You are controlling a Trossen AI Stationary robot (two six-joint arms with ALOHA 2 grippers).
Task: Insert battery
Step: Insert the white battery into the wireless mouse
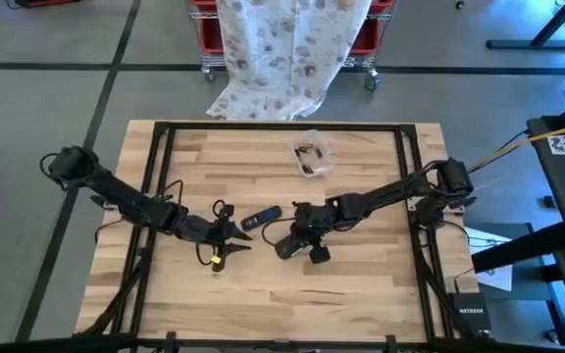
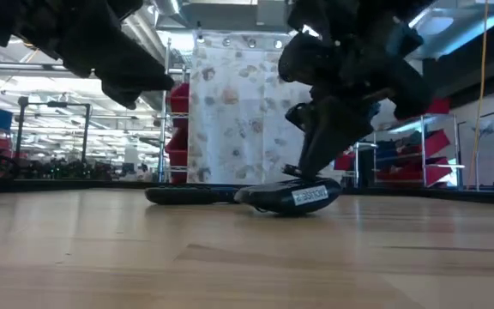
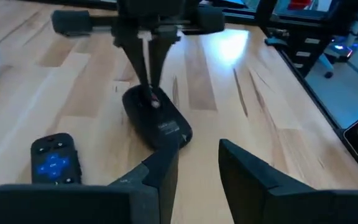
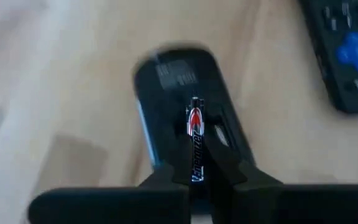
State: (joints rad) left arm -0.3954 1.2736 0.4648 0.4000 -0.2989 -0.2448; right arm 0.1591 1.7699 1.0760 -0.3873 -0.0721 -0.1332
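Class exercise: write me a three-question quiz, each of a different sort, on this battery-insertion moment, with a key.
1. True or false: the right gripper holds a battery.
2. Which item lies beside the black device? A) remote control B) screwdriver C) cup
3. Fill in: the left gripper is ____, holding nothing.

Key:
1. True; the battery is pinched nearly flat over the device.
2. A
3. open
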